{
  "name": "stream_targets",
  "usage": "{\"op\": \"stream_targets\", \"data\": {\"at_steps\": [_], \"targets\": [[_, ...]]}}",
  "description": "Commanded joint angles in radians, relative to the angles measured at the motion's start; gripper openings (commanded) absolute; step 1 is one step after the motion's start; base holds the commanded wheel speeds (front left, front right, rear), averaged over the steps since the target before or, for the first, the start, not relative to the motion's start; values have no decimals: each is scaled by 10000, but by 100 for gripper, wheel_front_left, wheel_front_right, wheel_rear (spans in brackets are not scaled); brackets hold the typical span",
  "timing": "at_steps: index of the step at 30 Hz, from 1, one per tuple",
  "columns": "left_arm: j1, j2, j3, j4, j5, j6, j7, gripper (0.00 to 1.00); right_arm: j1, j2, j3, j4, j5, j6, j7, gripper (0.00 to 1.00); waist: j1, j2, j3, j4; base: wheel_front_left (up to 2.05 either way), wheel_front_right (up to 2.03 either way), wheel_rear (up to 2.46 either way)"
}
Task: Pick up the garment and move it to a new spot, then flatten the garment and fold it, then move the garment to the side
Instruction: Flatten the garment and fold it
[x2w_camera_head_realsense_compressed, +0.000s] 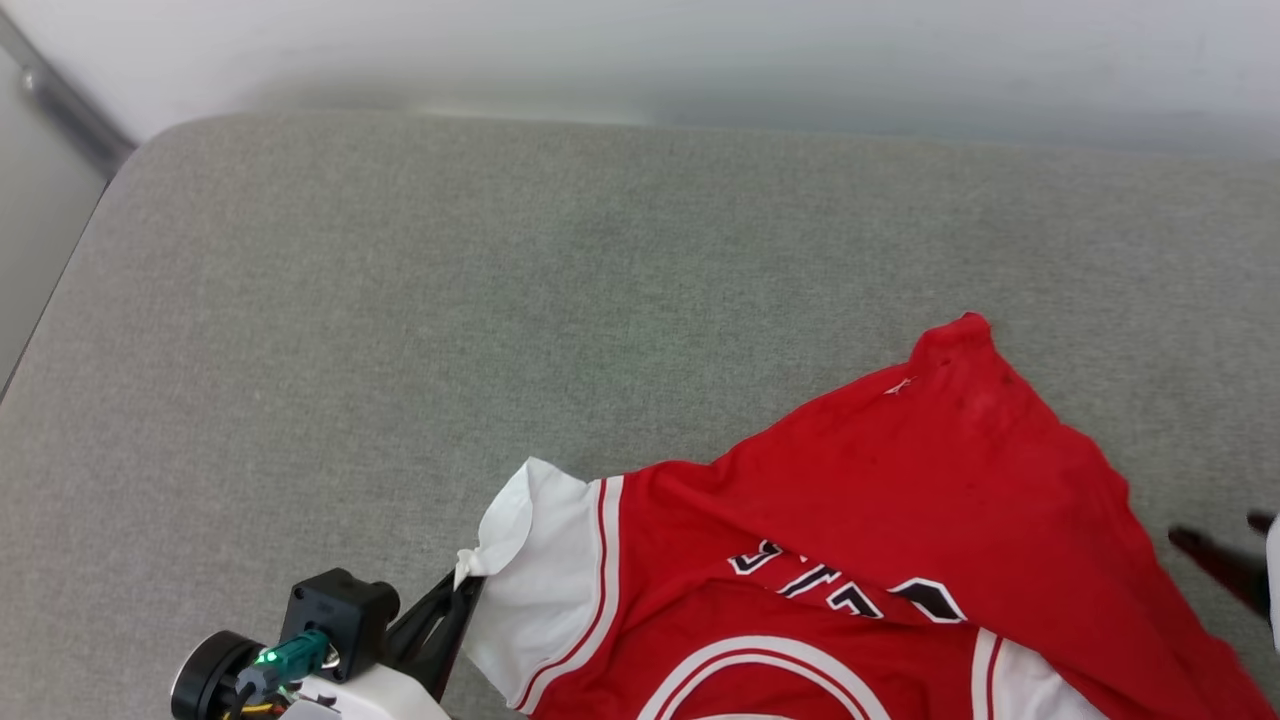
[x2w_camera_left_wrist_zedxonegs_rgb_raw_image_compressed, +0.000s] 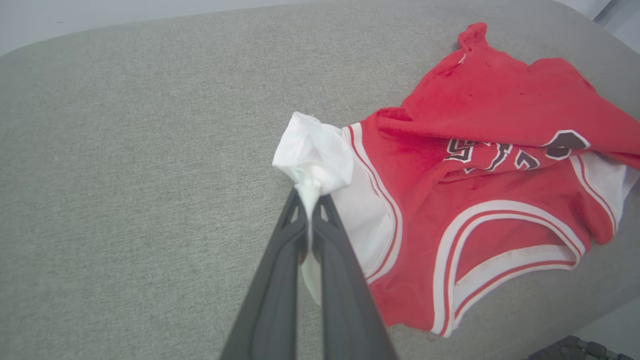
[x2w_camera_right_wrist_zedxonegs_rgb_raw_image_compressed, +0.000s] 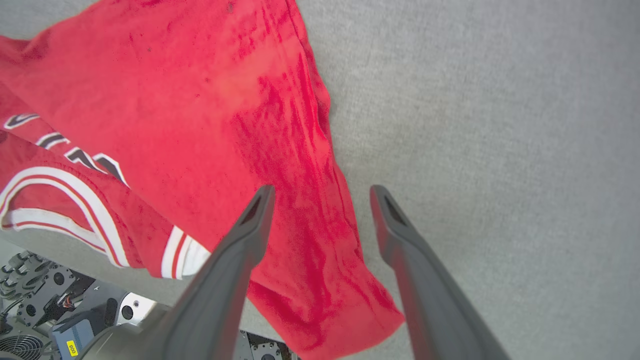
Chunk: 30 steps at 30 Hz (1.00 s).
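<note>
In the lower left of the head view, I had my left gripper (x2w_camera_head_realsense_compressed: 462, 588) clamped tight on the tip of the white sleeve (x2w_camera_head_realsense_compressed: 540, 560), cloth bunched at the fingertips. The garment (x2w_camera_head_realsense_compressed: 900, 480) lay rumpled on the grey cushion (x2w_camera_head_realsense_compressed: 400, 300), filling the lower right of the frame. Its collar trim sat at the bottom edge, and the red body ran up and right to a peak, flopped over the lettering (x2w_camera_head_realsense_compressed: 850, 590). In the right wrist view, my right gripper (x2w_camera_right_wrist_zedxonegs_rgb_raw_image_compressed: 322, 192) stood fingers spread, straddling the red side edge, gripping nothing.
</note>
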Motion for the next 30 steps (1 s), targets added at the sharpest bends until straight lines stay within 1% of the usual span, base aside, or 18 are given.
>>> {"op": "stream_targets", "data": {"at_steps": [1,3,5,11,15,22,30], "targets": [[-222,-22,-32,-115,89,-33,-30,0,-762,2,148,-146,116,-4,153,100,1,0,358,229,0,0,0],[-378,-71,-114,-206,134,-89,-54,0,-1508,202,201,-44,44,-4,309,100,1,0,625,420,0,0,0],[-536,-134,-218,-260,161,-181,-6,0,-2137,230,455,80,-173,-4,498,100,1,0,919,667,0,0,0],[-1162,-322,-516,-392,364,-445,0,0,-3840,168,1074,1015,-924,-4,765,100,1,0,1799,1486,0,0,0],[-1497,-525,-708,-446,456,-522,-65,0,-4589,-26,1408,1854,-1276,-4,856,100,1,0,2211,1978,0,0,0],[-1796,-793,-1040,-360,534,-684,-126,0,-5237,-434,1641,3164,-1734,-4,712,100,1,0,2701,2589,0,0,0],[-1958,-930,-1228,-218,442,-881,-211,0,-5085,-539,1773,4086,-1997,-4,507,100,1,0,3027,2911,0,0,0]]}}
